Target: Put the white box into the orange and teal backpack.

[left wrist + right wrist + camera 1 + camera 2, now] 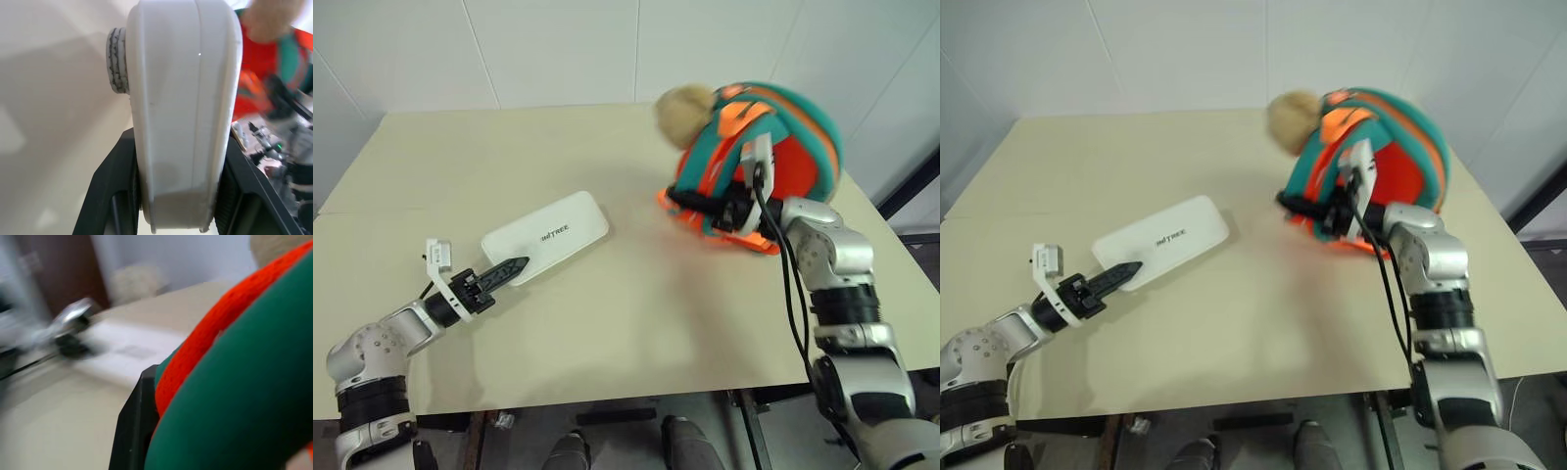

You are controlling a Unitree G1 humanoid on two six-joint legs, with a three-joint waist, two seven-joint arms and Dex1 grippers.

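Observation:
The white box [548,235] is held up off the table, left of centre, with dark lettering on its lid. My left gripper [514,266] is shut on its near end; in the left wrist view the box [181,107] stands clamped between the two black fingers [112,186]. The orange and teal backpack [793,137] sits at the back right, straps facing me. My right gripper [685,203] points left at its lower front edge and is shut on a teal and orange strap [234,382], which presses against a black finger [134,431].
A tan plush toy [685,110] hangs at the backpack's upper left. The beige table [636,333] has bare room between the box and the backpack and along its near edge. White walls stand behind the table.

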